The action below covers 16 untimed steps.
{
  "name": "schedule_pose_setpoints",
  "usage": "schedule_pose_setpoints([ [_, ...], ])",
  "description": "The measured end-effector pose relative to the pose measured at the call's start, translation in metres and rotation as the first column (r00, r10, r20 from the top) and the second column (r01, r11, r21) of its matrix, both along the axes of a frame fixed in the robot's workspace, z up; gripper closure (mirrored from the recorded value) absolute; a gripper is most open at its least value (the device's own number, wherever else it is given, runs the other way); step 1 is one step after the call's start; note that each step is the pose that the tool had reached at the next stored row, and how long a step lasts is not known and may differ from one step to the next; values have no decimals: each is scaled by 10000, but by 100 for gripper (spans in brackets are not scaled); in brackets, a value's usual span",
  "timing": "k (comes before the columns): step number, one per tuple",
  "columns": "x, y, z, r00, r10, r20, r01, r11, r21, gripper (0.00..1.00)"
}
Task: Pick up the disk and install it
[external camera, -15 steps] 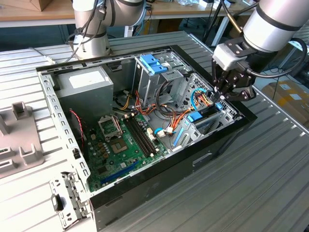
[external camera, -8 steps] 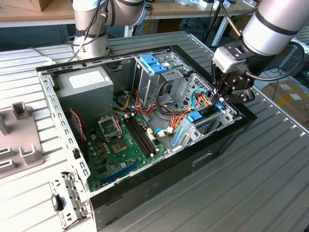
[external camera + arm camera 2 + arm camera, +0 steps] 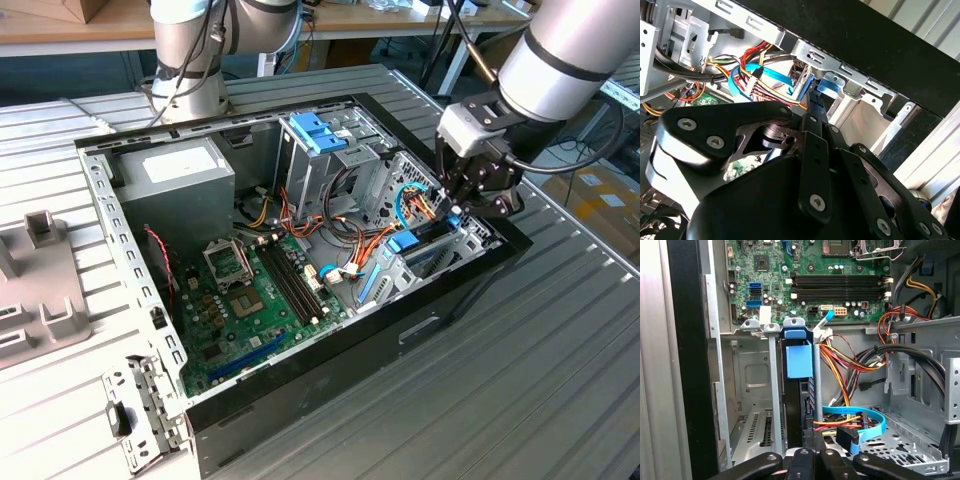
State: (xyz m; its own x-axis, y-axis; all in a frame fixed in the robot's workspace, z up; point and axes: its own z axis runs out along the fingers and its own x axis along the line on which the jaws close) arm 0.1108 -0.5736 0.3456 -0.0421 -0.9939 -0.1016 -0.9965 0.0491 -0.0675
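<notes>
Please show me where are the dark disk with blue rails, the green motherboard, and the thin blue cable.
Dark disk with blue rails [image 3: 799,360], first wrist view: its blue end tab.
Green motherboard [image 3: 805,260], first wrist view: bare board.
Thin blue cable [image 3: 875,427], first wrist view: its curved loop.

Even, bright overhead light fills the exterior view; the table [image 3: 560,340] ribs shine pale, and the case [image 3: 300,260] interior sits in soft shadow. In the second wrist view the gripper [image 3: 812,107] body is dark and blurred up close, with a washed-out white patch at one corner. The first wrist view is sharp on the motherboard [image 3: 805,280], with glare down the case's outer edge.
</notes>
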Motion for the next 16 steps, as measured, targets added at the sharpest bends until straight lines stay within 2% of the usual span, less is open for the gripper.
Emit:
schedule_pose_setpoints([
  [7,8,0,-18,10000,0,-20,0,10000,-1,89],
  [10,14,0,76,10000,2,-20,-2,10000,-1,89],
  [12,44,0,161,10000,0,-20,0,10000,-1,89],
  [16,104,0,239,10000,1,-20,-1,10000,2,89],
])
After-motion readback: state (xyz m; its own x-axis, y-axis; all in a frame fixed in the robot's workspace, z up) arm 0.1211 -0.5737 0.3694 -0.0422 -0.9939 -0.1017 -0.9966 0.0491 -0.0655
